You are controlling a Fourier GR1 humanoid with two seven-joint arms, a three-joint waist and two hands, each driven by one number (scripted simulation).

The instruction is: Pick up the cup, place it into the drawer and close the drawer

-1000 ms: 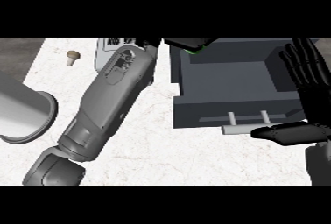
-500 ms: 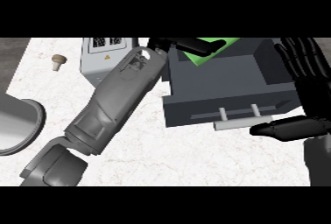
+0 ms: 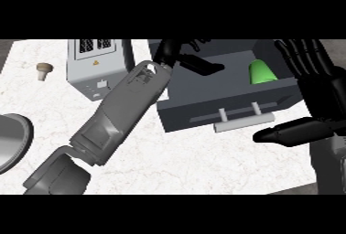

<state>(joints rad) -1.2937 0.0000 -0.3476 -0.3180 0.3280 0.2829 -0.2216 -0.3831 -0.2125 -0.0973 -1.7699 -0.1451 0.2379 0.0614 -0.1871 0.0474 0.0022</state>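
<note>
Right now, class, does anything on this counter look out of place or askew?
Only the green cup: it lies tipped on its side in the open drawer, not upright. Nothing looks spilled or damaged.

A white marbled counter top point(image 3: 202, 160) carries all items. A grey box-shaped appliance point(image 3: 94, 68), with black vent grilles and a small yellow warning label on its upper face, stands at the far middle-left. A small beige mushroom-shaped knob point(image 3: 44, 71) lies well left of the appliance, apart from it. A round grey metal vessel point(image 3: 10, 141) is cut off by the left edge.
</note>
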